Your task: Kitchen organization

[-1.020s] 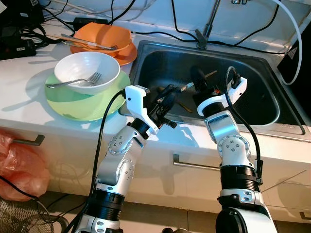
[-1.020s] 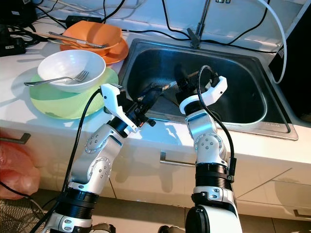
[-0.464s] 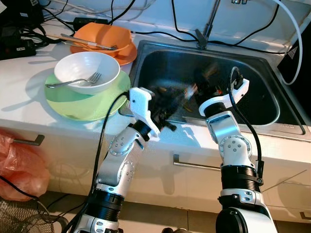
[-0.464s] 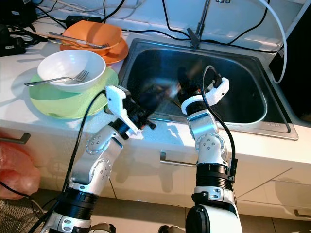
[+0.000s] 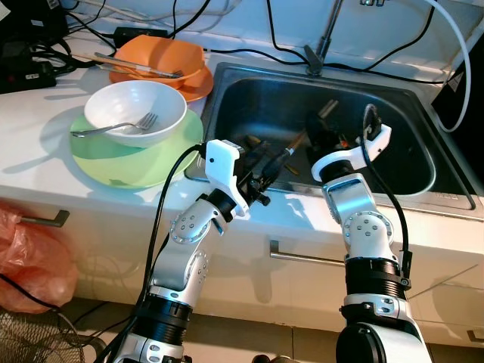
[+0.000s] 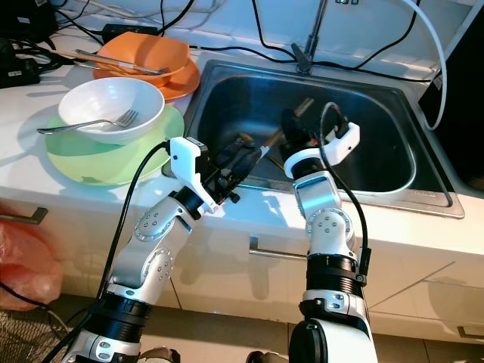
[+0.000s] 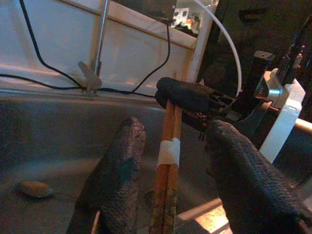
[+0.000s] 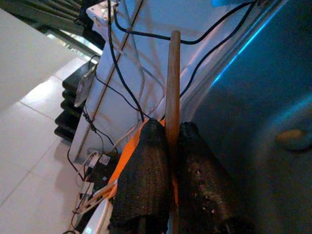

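White bench (image 5: pixel 45 162) with steel sink (image 5: pixel 423 113); cabinet drawers (image 5: pixel 302 261) below; black cables (image 5: pixel 189 23) along the white back wall.

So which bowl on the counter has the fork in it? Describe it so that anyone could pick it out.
Start at the steel sink and look to the counter on the robot's left. Nearest the front edge lies a pale green plate, and the white bowl sits on it with a metal fork inside. The orange bowl behind holds chopsticks instead.
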Available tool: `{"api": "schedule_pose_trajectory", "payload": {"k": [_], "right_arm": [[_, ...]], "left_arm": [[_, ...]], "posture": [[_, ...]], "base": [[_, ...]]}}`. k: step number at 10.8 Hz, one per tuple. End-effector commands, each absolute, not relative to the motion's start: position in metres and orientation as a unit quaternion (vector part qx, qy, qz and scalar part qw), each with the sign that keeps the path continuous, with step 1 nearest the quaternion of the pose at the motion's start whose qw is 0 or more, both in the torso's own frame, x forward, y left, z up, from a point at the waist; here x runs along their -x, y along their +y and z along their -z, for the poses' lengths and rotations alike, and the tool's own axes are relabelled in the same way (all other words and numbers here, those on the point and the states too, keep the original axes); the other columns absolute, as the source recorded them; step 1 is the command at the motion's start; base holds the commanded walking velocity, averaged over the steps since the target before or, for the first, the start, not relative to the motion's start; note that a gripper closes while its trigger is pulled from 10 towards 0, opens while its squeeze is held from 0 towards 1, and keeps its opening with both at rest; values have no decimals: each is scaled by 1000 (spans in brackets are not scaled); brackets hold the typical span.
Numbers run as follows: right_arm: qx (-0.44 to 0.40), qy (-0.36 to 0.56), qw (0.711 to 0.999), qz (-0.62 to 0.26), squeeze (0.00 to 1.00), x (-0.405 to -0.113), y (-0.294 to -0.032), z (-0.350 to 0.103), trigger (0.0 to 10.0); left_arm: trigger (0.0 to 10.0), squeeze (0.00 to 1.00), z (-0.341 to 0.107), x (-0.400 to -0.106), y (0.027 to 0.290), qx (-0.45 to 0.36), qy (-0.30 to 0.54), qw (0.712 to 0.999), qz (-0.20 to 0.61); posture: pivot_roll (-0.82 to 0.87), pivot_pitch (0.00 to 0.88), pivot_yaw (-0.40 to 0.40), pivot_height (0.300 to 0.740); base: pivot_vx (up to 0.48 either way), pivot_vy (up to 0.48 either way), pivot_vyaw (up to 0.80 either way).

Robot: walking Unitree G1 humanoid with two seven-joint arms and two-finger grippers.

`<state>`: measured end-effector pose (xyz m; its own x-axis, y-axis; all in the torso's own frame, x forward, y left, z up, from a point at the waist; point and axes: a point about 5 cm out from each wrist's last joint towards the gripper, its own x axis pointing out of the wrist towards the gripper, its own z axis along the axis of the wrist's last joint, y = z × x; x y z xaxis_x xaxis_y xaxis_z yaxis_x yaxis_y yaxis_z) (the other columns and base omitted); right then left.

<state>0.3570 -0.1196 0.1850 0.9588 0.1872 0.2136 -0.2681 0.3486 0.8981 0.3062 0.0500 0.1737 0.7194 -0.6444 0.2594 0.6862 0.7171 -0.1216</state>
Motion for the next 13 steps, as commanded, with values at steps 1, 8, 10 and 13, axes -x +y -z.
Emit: {"api": "schedule_pose_trajectory", "payload": {"k": [1,8,10,13], "right_arm": [[-578,-37,804,-133,0,-360,-116,-189,0],[-646,-56,758,67,0,-372,-170,-177,0],[-626,-66,767,124,0,-373,-187,-173,0],[-431,-125,885,127,0,-372,-190,-192,10000]], "left_arm": [[10000,0,-173,-306,46,96,-96,921,366],[10000,0,-173,-308,48,98,-99,927,349],[10000,0,-173,-309,49,99,-101,928,344],[10000,0,-173,-309,50,97,-105,929,342]], "posture": [[125,80,-88,740],[124,82,-90,740],[126,83,-90,740],[126,83,-90,740]], "base": [[0,0,0],[0,0,0],[0,0,0],[0,0,0]]}}
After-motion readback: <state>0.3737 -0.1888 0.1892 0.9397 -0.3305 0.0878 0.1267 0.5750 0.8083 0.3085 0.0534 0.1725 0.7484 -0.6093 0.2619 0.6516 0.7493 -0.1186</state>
